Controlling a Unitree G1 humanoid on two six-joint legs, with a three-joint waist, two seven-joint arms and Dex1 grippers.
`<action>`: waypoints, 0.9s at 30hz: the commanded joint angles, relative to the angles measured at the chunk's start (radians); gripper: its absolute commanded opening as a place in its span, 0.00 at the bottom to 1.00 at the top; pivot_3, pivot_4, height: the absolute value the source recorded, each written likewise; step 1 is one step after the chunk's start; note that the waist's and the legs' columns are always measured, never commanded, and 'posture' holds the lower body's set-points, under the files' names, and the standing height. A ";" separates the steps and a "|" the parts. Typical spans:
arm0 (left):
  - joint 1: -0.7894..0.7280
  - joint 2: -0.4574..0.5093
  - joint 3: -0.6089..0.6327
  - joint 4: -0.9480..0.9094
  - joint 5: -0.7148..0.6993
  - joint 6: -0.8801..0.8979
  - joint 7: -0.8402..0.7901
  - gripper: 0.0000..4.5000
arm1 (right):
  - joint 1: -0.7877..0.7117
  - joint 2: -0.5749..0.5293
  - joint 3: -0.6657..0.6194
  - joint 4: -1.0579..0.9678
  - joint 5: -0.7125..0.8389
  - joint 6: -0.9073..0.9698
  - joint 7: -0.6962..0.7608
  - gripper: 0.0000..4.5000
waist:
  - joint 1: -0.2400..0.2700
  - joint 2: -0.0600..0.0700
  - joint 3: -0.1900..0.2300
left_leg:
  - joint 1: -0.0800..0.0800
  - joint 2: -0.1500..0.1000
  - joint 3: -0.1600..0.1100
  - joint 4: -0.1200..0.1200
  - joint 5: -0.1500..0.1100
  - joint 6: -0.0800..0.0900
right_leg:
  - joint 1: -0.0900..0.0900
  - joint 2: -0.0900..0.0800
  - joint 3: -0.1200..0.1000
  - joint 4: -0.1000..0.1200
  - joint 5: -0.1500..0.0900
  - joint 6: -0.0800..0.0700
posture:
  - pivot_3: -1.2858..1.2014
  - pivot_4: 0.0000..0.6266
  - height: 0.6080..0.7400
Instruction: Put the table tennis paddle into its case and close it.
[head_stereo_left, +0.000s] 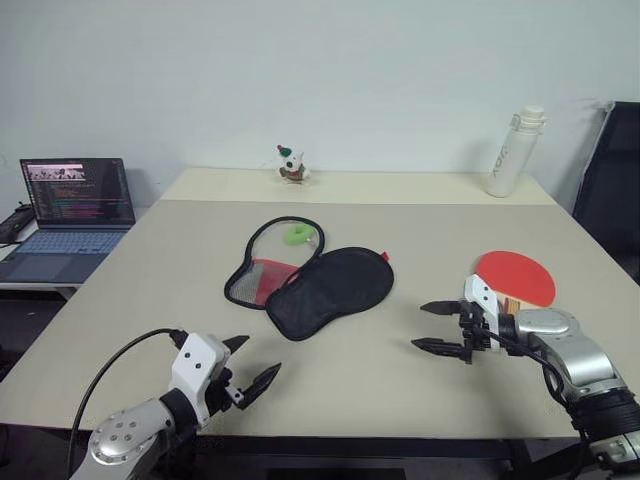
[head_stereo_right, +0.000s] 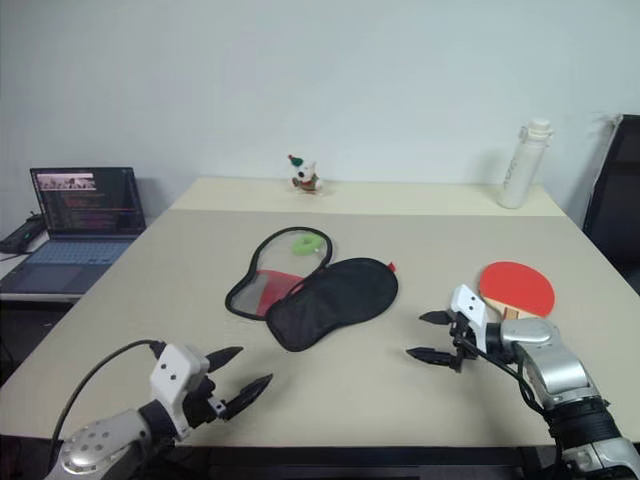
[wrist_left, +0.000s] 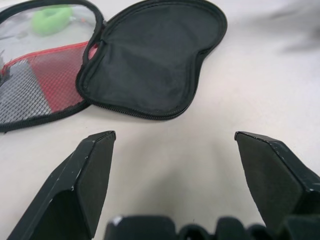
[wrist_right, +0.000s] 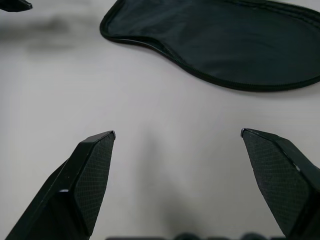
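On the table, case lies unzipped mid-surface; paddle near right edge. Left gripper and right gripper gape wide, empty.

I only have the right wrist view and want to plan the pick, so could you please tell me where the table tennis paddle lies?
Observer: The table tennis paddle lies flat on the table, red face up, just beyond the right hand toward the table's right side.
Operator: Thank you. Is the case fully open?
Observer: Yes. The case is unzipped and spread in two halves at the table's middle; the black half lies nearer you, the mesh half behind it.
Operator: And what is the left hand doing?
Observer: The left hand hovers open near the front edge, holding nothing, short of the case.
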 joint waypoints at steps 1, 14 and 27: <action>-0.067 -0.003 -0.006 0.069 0.014 -0.048 -0.005 0.93 | -0.002 -0.035 -0.056 -0.058 0.025 0.035 -0.012 0.99 | 0.001 0.000 0.000 | 0.000 0.000 0.000 0.000 0.000 0.000 | 0.000 0.000 0.000 0.000 0.000 0.000 | 0.52 0.24 1.00; -0.387 0.075 -0.109 0.317 -0.029 -0.061 -0.256 0.97 | 0.043 -0.053 -0.145 -0.347 0.156 0.299 -0.134 1.00 | -0.001 -0.001 0.000 | 0.000 0.000 -0.003 0.000 0.000 0.000 | 0.002 0.000 -0.003 0.000 0.000 0.000 | 0.52 0.24 1.00; -0.660 0.034 -0.331 0.757 0.152 -0.307 -0.469 0.97 | 0.084 -0.029 -0.188 -0.529 0.247 0.407 -0.268 1.00 | 0.003 -0.001 0.000 | -0.002 -0.001 -0.003 0.000 0.000 0.000 | 0.001 0.000 -0.004 -0.003 0.000 0.000 | 0.52 0.24 1.00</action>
